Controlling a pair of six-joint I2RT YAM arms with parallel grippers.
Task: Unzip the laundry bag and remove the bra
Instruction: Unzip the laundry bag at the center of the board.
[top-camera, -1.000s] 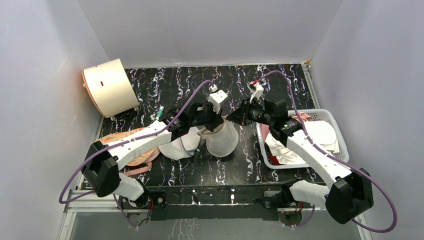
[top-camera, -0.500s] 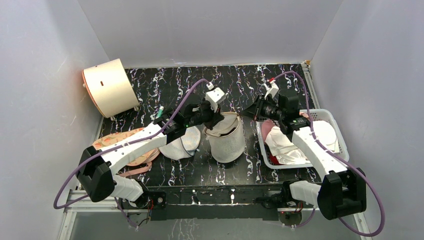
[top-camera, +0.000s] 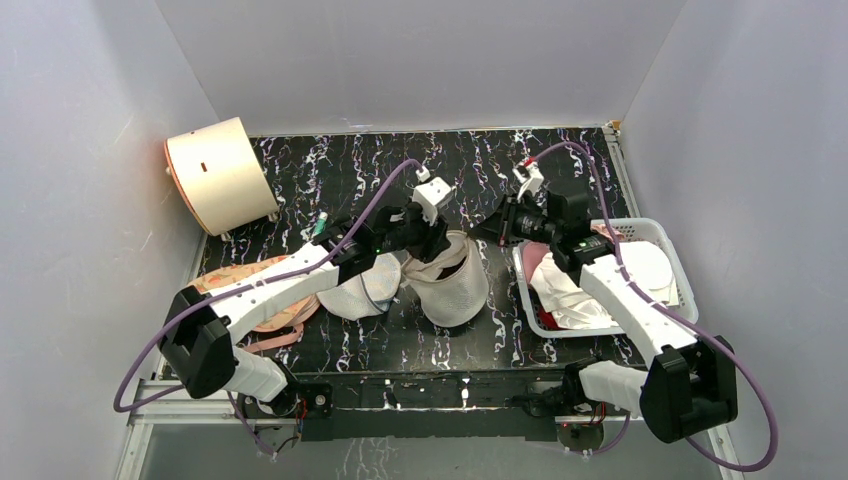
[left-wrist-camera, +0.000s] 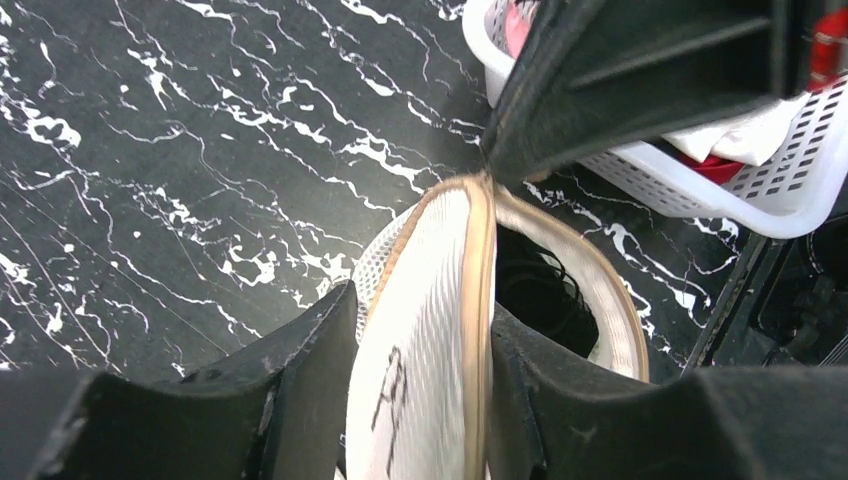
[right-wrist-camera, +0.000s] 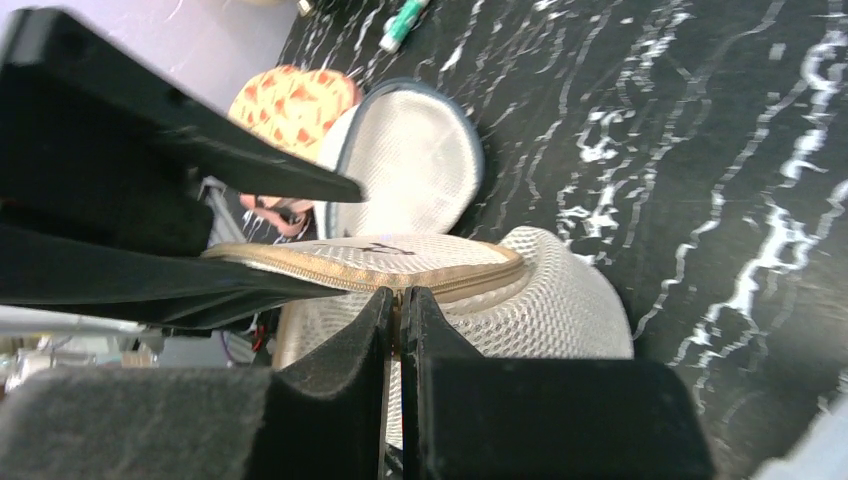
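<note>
Shows laundry bag (top-camera: 450, 285), midway between side edges of counter (top-camera: 350, 170), newly gaping: face loose in opened left gripper (left-wrist-camera: 420, 375), zipper (right-wrist-camera: 440, 278) nipped in pressed-together right gripper (right-wrist-camera: 398, 300); frees access to bra.

laundry bag (top-camera: 455, 290) mouth open, basket (top-camera: 640, 222) close R, dome bag (top-camera: 350, 295) crowding L, tabletop (top-camera: 370, 170) free behind

Within the last second the right gripper (top-camera: 488, 232), clamped tight at the zipper (right-wrist-camera: 450, 282), drew rightward away from the left gripper (top-camera: 425, 248), then eased back a little. Meanwhile the laundry bag (top-camera: 455, 290) went from a closed, slumped lump to a wider shape with its mouth gaping and its dark inside showing.
</note>
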